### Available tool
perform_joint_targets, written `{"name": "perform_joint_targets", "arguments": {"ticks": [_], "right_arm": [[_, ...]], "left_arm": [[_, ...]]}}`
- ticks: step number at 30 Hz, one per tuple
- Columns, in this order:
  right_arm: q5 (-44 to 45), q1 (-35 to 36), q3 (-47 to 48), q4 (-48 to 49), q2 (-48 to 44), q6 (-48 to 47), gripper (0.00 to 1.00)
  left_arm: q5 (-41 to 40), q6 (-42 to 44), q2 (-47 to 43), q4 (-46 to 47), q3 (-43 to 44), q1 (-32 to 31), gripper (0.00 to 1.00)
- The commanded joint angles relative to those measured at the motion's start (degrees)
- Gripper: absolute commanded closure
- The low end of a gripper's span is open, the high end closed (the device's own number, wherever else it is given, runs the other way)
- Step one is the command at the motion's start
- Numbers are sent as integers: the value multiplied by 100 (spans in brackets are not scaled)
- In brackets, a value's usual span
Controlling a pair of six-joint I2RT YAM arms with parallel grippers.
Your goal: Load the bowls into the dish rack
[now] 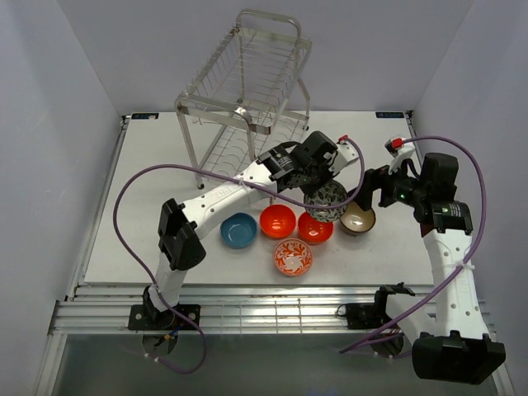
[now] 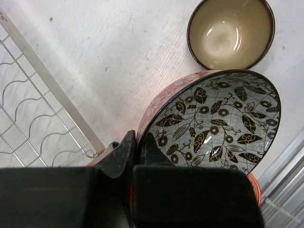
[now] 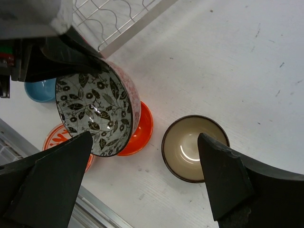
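Left tool (image 2: 137,145) is clamped on the rim of the grey patterned bowl (image 2: 218,118). My left wrist camera shows one finger inside the leaf-printed interior and the other against the reddish outer wall, a grip the top view hides behind the wrist. The bowl hangs tilted on edge from that tool, its opening turned toward the right tool (image 1: 371,191). From the right wrist camera I see it overlapping an orange bowl (image 3: 142,128) directly below the left tool; whether the two touch I cannot tell.

My right tool has its fingers spread wide and holds nothing. The dark brown bowl (image 3: 187,147), cream inside, sits upright on the counter (image 1: 148,165) under the gap between them.

Only the top view gives me the whole group. Back along the left tool's own arm lie the second orange bowl (image 1: 278,221) and, further along, the blue bowl (image 1: 238,230). The red-and-white bowl (image 1: 293,256) sits nearer the arm bases.

The dish rack (image 1: 243,91) stands beyond the left tool at the far side of the counter. The left wrist view catches only a corner of its wavy-wire lower tier, just beside the tool's fingers.
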Motion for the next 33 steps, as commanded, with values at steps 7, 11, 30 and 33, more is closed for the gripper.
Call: {"name": "perform_joint_targets", "arguments": {"ticks": [7,11,30,33], "right_arm": [[534,-38,-770,707,-346,369,12],[525,-38,-1088,1095,-505,624,16],[665,-47,-1535,2509,-426,1802,42],[587,-47,-1598,2634,-443,1828,52]], "left_arm": [[-253,-447,123,321,924,39,100],[-156,-587,194,338,1118,39,100],[-94,-763,370,417,1268,-40,100],[-24,-781,361,417,1268,-49,100]]}}
